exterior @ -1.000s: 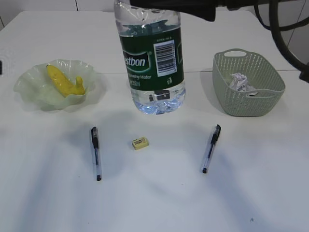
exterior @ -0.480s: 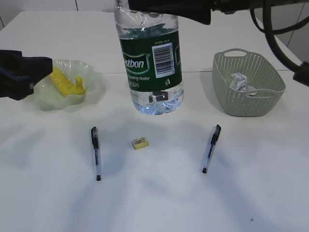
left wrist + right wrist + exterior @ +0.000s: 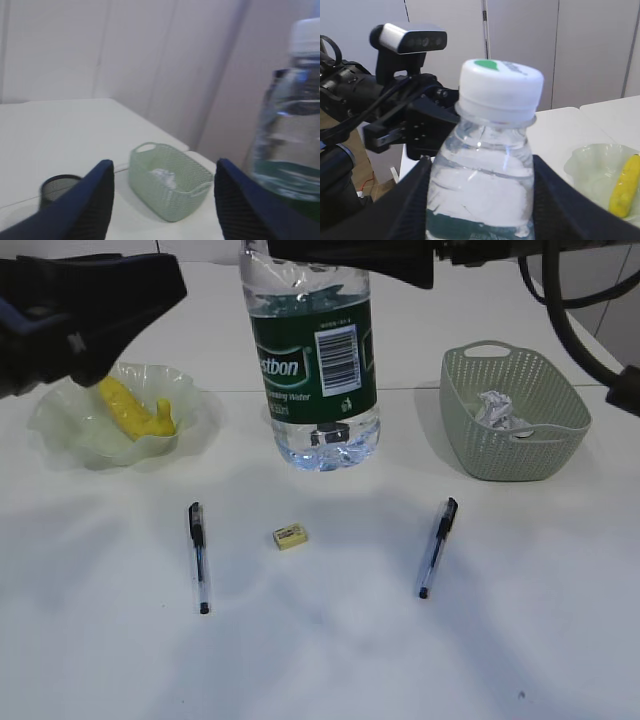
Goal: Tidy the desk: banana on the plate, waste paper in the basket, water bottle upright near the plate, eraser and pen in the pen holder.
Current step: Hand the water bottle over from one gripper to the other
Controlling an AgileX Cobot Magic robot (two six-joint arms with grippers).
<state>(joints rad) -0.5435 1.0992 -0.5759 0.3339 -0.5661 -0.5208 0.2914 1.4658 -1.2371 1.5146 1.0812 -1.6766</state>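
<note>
The water bottle (image 3: 315, 370) with a green label is held upright in the air above the table. My right gripper (image 3: 340, 255) is shut on its upper part; in the right wrist view (image 3: 480, 200) the fingers press both sides of the bottle (image 3: 485, 165). My left gripper (image 3: 130, 325) is open and empty, raised above the plate (image 3: 60, 425), which holds the banana (image 3: 130, 405). Crumpled paper (image 3: 500, 410) lies in the green basket (image 3: 515, 455). Two pens (image 3: 198, 555) (image 3: 437, 545) and a yellow eraser (image 3: 290, 536) lie on the table. The black mesh pen holder (image 3: 57, 187) shows in the left wrist view.
The left wrist view looks between the open fingers (image 3: 85, 205) of my left gripper (image 3: 164, 165) at the basket (image 3: 170, 192) and the bottle (image 3: 290, 140). The plate sits below and to the left of the bottle. The table's far edge runs behind both.
My left gripper has come in from the left and risen above the plate, open. The bottle, held by the right gripper, has shifted slightly back.
</note>
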